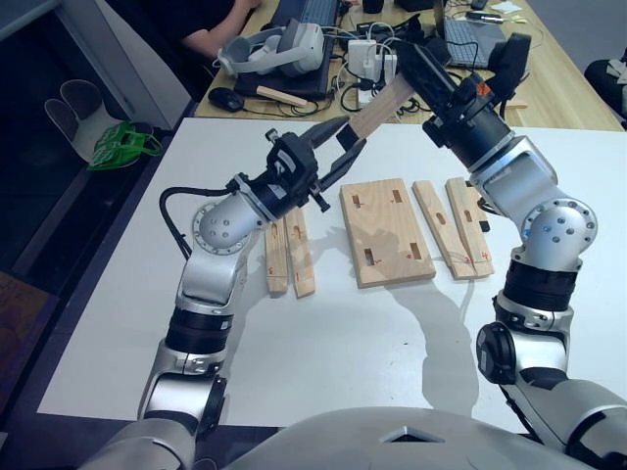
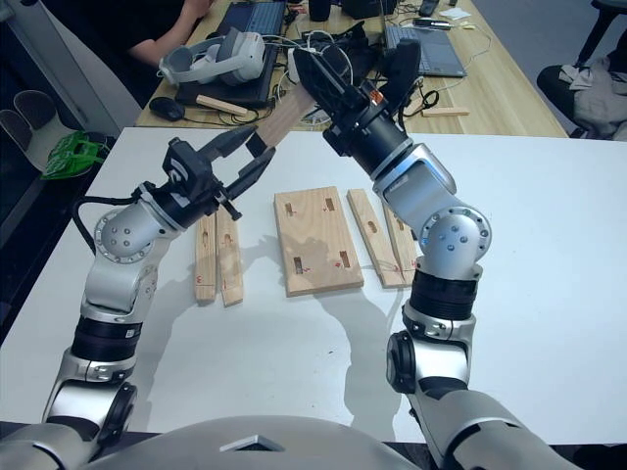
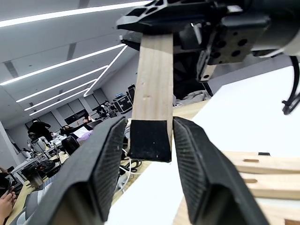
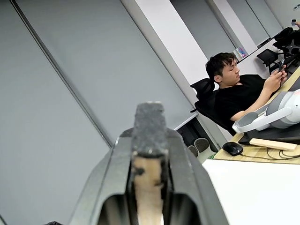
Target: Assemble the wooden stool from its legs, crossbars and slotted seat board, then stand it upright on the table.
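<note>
My right pincer (image 1: 416,73) is clamped on one end of a wooden crossbar (image 1: 380,106), holding it raised above the desk (image 1: 323,343) behind the slotted seat board (image 1: 387,232). My left pincer (image 1: 338,144) gapes around its free end, having just let go. The crossbar looks light, stiff and smooth, so I'd pinch its flat faces near that end

Seat board (image 1: 387,231) lies flat dead centre of the frame: pale wood, rectangular, four little slots cut in it. Just left of it, two short slats (image 1: 290,255) sit side by side, pretty much touching. To its right, two longer slotted bars (image 1: 458,227) lie flat, angled so their lower ends meet. One crossbar (image 1: 377,110) with a black-capped end is up in the air, tilted, upper centre.
</note>
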Motion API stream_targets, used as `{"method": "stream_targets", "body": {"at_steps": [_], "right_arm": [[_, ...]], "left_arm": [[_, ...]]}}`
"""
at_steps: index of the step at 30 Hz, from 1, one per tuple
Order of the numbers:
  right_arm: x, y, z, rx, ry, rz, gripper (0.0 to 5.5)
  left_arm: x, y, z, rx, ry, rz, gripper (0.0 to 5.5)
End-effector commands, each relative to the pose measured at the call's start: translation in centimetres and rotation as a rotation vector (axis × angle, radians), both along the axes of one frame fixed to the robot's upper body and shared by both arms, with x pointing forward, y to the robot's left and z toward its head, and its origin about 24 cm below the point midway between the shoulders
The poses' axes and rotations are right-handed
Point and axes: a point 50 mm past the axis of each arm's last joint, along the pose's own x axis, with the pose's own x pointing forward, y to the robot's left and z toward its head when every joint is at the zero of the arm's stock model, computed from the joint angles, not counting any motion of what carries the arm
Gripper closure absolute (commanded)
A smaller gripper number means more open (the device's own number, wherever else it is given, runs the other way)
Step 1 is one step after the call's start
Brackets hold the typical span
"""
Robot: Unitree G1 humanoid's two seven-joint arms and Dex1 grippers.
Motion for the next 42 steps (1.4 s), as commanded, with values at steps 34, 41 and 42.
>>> {"method": "stream_targets", "body": {"at_steps": [34, 41, 42], "right_arm": [[0.9, -9.0, -11.6, -0.758, 0.055, -0.456, 5.12], [1.9, -5.1, -11.7, -0.976, 0.092, -0.543, 5.12], [2.0, -5.0, -11.6, -0.988, 0.087, -0.561, 5.12]], "left_arm": [[1.8, 2.1, -4.7, -0.489, 0.482, 0.500, 0.26], [2.0, 2.3, -4.7, -0.481, 0.498, 0.506, 0.26], [1.9, 2.3, -4.8, -0.479, 0.501, 0.507, 0.26]]}}
